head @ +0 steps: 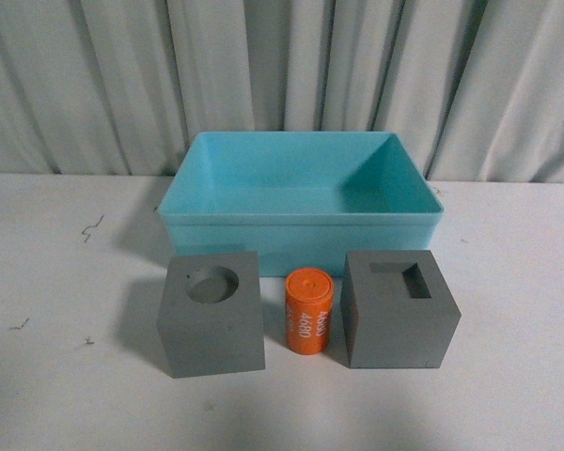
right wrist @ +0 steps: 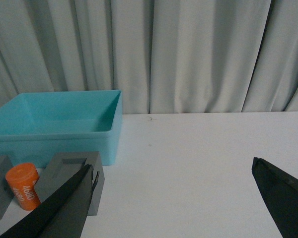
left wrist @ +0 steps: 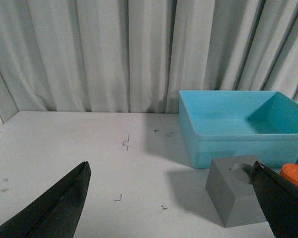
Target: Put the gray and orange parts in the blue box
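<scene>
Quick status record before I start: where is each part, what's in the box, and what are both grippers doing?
round-recess cube: on table, in front of box, left of cylinder
orange cylinder: upright, between the two cubes
rectangular-recess cube: on table, right of cylinder
blue box: behind the parts, empty
left gripper: fingers wide open, holding nothing
right gripper: fingers wide open, holding nothing
parts placed: none

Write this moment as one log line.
blue box: empty | round-recess cube, orange cylinder, rectangular-recess cube: on table, outside box | left gripper: open | right gripper: open
</scene>
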Tool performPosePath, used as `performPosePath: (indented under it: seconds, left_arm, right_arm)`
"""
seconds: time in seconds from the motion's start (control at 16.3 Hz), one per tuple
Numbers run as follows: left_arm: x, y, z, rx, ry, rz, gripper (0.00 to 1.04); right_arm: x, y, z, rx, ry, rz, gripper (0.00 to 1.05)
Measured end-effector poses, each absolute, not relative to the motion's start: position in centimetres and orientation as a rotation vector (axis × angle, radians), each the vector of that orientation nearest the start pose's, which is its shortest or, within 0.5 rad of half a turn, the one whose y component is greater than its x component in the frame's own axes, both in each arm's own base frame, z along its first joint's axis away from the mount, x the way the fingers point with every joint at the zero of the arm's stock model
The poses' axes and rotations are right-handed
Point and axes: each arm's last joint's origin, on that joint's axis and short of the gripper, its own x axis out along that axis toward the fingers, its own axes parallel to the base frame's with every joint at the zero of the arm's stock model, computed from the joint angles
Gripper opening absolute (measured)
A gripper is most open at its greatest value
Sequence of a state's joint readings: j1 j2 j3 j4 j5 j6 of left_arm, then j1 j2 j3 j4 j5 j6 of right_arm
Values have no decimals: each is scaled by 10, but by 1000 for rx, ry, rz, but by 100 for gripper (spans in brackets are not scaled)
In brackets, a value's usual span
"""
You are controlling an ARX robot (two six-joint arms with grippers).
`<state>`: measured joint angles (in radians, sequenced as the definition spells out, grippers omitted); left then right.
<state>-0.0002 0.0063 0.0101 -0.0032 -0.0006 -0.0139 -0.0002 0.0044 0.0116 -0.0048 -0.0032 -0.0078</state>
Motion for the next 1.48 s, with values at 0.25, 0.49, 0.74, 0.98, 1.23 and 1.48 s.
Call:
performPosePath:
  seconds: [0.25, 0.49, 0.74, 0.98, 1.23, 1.48]
  left_arm:
    - [97, 0, 166, -14, -1, 0, 98]
    - [97, 0, 166, -14, -1, 0, 98]
    - [97, 0, 166, -14, -1, 0, 98]
    - [97, 0, 166, -14, -1, 0, 98]
    - [97, 0, 166, -14, -1, 0, 98]
    - [97, 0, 166, -14, -1, 0, 98]
  right_arm:
    - [97, 0, 167, -8, -2, 3, 98]
    - [97, 0, 167, -8, -2, 3, 98]
    - [97, 0, 167, -8, -2, 3, 98]
    - [97, 0, 167, -8, -2, 3, 98]
    - [97, 0, 167, -8, -2, 3, 98]
    - [97, 0, 167, -8, -2, 3, 98]
